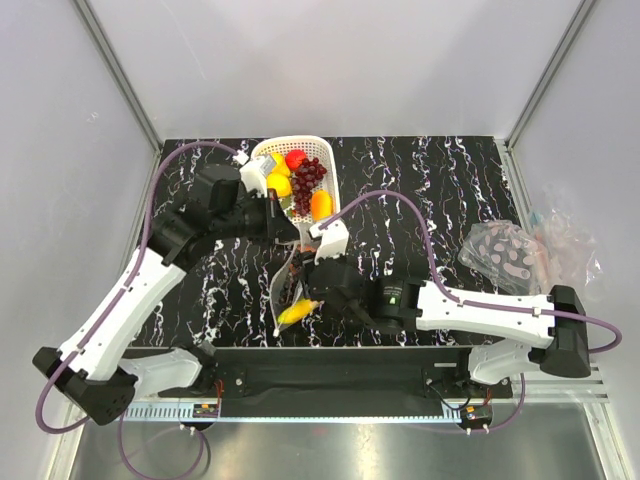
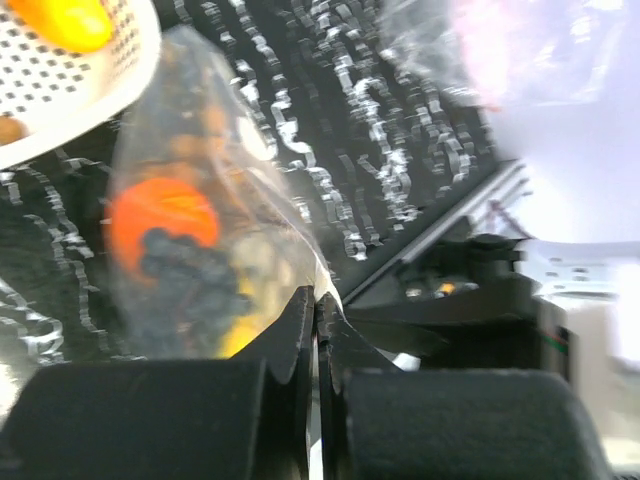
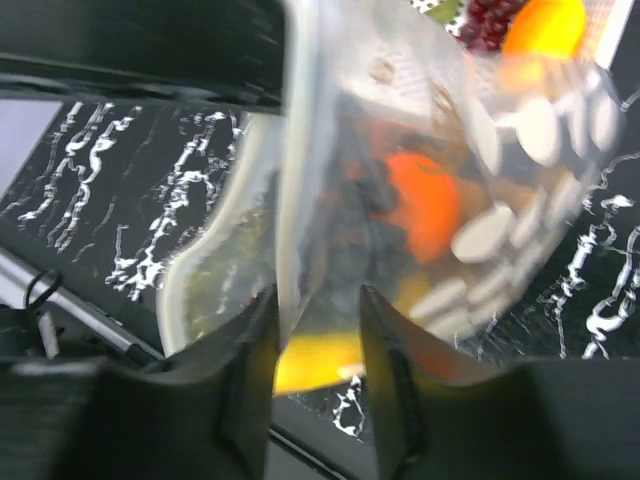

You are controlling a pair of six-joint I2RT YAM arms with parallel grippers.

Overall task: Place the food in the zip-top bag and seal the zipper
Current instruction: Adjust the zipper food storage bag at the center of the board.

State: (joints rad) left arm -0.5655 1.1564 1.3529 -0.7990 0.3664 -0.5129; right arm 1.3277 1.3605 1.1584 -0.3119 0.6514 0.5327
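The clear zip-top bag [image 1: 287, 283] stands between the two grippers. It holds an orange [image 2: 163, 222], dark grapes [image 2: 192, 282] and a yellow banana [image 1: 298, 311] at its near end. My left gripper [image 2: 318, 312] is shut on the bag's rim, just in front of the basket [image 1: 285, 232]. My right gripper [image 3: 315, 350] is open. Its fingers [image 3: 385, 372] straddle the bag's rim about midway along, with the banana [image 3: 315, 362] on their near side. A strawberry [image 1: 295, 158], purple grapes [image 1: 306, 180], a lemon [image 1: 279, 184] and an orange fruit [image 1: 321, 204] lie in the white basket [image 1: 330, 162].
The white lattice basket stands at the back middle, touching the bag's far end. Spare dotted plastic bags [image 1: 505, 255] lie at the right edge of the black marbled table [image 1: 430, 190]. Grey walls close in the sides and back.
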